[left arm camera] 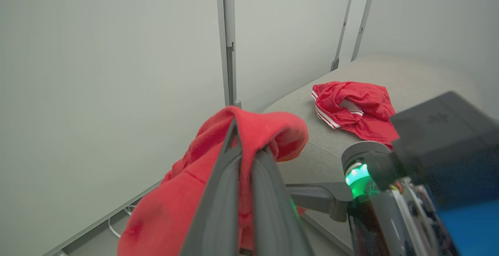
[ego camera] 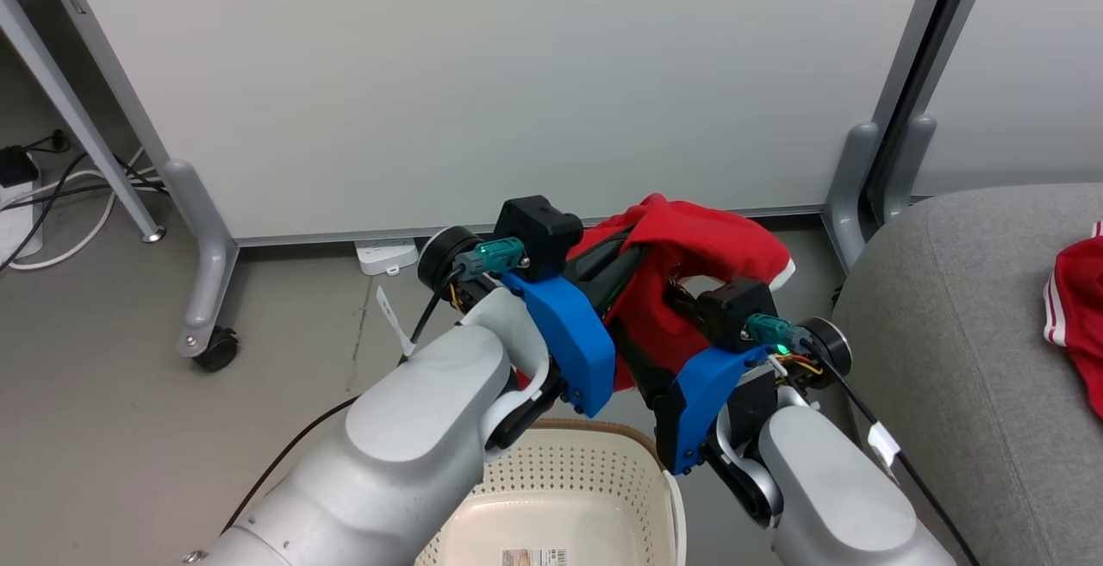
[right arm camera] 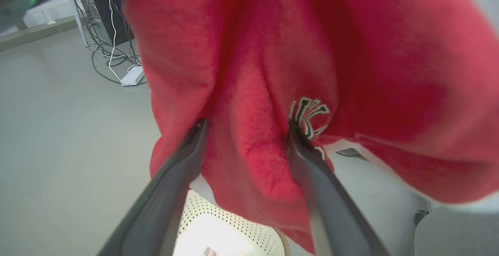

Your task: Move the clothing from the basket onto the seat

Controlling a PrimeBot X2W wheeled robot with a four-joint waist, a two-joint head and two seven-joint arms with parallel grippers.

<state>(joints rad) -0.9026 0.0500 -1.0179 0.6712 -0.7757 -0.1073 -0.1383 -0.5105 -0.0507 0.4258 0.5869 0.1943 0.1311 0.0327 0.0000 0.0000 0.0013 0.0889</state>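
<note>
Dangling red garment [ego camera: 689,247] over basket [ego camera: 560,480], label [ego camera: 534,556] inside.

From the head camera, the red garment [ego camera: 698,239] hid the tips of the left pincer [left arm camera: 249,143] and the right pincer [right arm camera: 247,125]. The lower edge cut the basket [ego camera: 603,471], its label [ego camera: 534,557] too small to read; the right edge cut the second garment [ego camera: 1073,307].

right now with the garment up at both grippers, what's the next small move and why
Probably close the right gripper on the garment, then open the left. The garment hangs clear above the basket, pinched in the left gripper and between the open fingers of the right gripper. The seat lies to the right, the other garment on it.
</note>
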